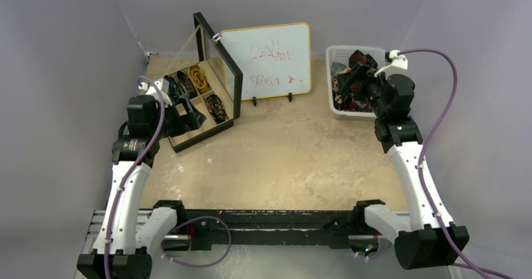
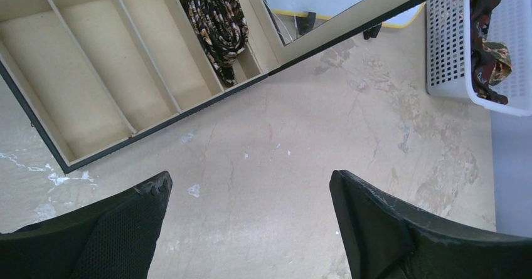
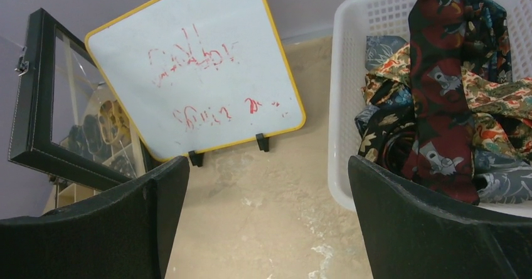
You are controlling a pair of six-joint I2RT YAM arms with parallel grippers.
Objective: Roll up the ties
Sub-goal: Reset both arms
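Several loose ties (image 3: 452, 103), dark red, blue and gold patterned, lie heaped in a white basket (image 3: 342, 103) at the back right (image 1: 339, 53). A brown-gold speckled rolled tie (image 2: 216, 22) sits in one compartment of the black box (image 2: 94, 72), and other rolls (image 1: 199, 75) fill its far compartments. My left gripper (image 2: 251, 185) hangs open and empty over bare table just in front of the box (image 1: 182, 113). My right gripper (image 3: 270, 166) is open and empty above the basket's near left corner (image 1: 359, 81).
The box's glass lid (image 1: 219, 56) stands raised. A yellow-framed whiteboard (image 1: 266, 59) with red scribbles stands on feet between box and basket. Grey walls close in left, right and back. Three near compartments of the box hold nothing.
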